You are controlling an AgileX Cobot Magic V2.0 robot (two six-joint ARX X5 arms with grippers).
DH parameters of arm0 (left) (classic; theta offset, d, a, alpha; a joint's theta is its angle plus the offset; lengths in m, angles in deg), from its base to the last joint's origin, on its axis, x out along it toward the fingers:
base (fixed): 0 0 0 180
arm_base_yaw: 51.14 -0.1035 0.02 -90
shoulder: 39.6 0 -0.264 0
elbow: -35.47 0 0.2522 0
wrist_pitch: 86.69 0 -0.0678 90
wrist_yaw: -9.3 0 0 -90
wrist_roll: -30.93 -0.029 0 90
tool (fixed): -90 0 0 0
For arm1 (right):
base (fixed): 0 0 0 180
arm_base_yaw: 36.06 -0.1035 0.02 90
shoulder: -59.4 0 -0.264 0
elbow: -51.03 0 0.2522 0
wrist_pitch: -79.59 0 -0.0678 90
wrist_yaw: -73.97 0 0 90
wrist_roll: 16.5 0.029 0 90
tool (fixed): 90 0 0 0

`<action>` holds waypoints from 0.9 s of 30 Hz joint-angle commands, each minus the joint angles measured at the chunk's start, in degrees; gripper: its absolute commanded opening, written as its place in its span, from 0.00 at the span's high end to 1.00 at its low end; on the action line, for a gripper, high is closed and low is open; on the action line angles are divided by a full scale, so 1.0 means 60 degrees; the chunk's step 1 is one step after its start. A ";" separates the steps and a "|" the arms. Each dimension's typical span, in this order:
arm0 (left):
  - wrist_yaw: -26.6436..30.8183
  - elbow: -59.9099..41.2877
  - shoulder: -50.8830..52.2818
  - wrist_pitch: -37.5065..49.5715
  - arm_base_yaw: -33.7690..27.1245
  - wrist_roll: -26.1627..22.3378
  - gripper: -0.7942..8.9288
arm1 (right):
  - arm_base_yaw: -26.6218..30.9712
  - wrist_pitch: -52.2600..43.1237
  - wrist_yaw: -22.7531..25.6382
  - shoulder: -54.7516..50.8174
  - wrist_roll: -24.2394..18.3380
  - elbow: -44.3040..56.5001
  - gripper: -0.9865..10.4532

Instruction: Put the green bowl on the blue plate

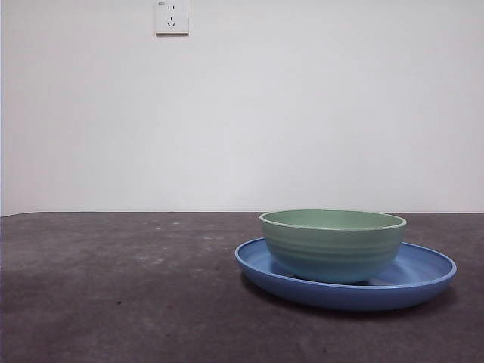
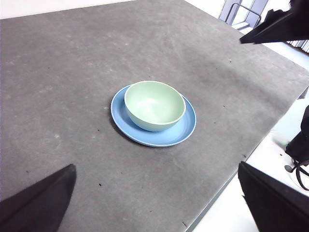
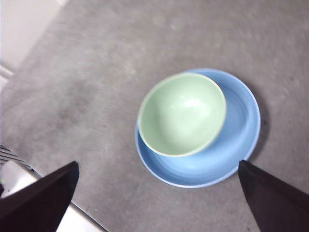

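Note:
The pale green bowl (image 1: 333, 243) stands upright on the blue plate (image 1: 423, 274), off-centre toward the plate's left side in the front view. Both also show in the left wrist view, bowl (image 2: 154, 105) on plate (image 2: 188, 126), and in the right wrist view, bowl (image 3: 182, 114) on plate (image 3: 239, 140). My left gripper (image 2: 156, 166) is open and empty, high above the table and well back from the plate. My right gripper (image 3: 158, 163) is open and empty, high above the table, to the right of the plate. Neither gripper touches anything. No arm shows in the front view.
The dark grey table (image 1: 113, 287) runs to a white wall with a socket (image 1: 172, 17). In the left wrist view the table's edge (image 2: 227, 176) is close to the plate, and a black part of the other arm (image 2: 277, 26) hangs above the table's far side.

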 commanded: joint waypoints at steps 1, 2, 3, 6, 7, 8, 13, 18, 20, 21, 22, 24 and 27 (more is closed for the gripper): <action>-0.0004 0.0073 -0.0015 0.0069 0.0044 -0.0007 0.34 | 0.0000 -0.0084 0.0179 0.0590 0.0058 -0.0153 0.43; -0.0004 0.0073 -0.0015 0.0069 0.0044 -0.0007 0.34 | 0.0000 -0.0106 0.0233 0.0849 0.0029 -0.0153 0.43; -0.0004 0.0073 -0.0015 0.0069 0.0044 -0.0007 0.34 | 0.0000 -0.0135 0.0233 0.1115 -0.0022 -0.0153 0.43; -0.0004 0.0073 -0.0015 0.0069 0.0044 -0.0007 0.34 | 0.0004 -0.0284 0.0233 0.1949 -0.0073 -0.0153 0.43; -0.0007 0.0073 -0.0015 0.0069 0.0044 -0.0007 0.34 | 0.0004 -0.0310 0.0233 0.2218 -0.0073 -0.0153 0.43; -0.0004 0.0073 -0.0015 0.0069 0.0044 -0.0007 0.34 | 0.0004 -0.0368 0.0233 0.2575 -0.0069 -0.0153 0.43; -0.0004 0.0073 -0.0015 0.0069 0.0044 -0.0007 0.34 | 0.0004 -0.0743 0.0233 0.4036 -0.0084 -0.0153 0.43; -0.0004 0.0073 -0.0015 0.0069 0.0044 -0.0007 0.34 | 0.0047 -0.1526 0.0230 0.5231 -0.0051 -0.0153 0.43; -0.0004 0.0073 -0.0015 0.0069 0.0044 -0.0007 0.34 | 0.0077 -0.1774 0.0230 0.5548 -0.0040 -0.0153 0.47; -0.0004 0.0073 -0.0015 0.0069 0.0044 -0.0007 0.34 | 0.0102 -0.1905 0.0226 0.5719 -0.0029 -0.0153 0.51; -0.0007 0.0073 -0.0015 0.0069 0.0044 -0.0007 0.34 | 0.0131 -0.1996 0.0219 0.5843 0.0000 -0.0153 0.53; -0.0004 0.0073 -0.0015 0.0069 0.0044 -0.0007 0.34 | 0.0215 -0.2167 0.0211 0.6091 0.0069 -0.0153 0.55; -0.0004 0.0073 -0.0015 0.0069 0.0044 -0.0007 0.34 | 0.0368 -0.2310 0.0219 0.6375 0.0066 -0.0153 0.61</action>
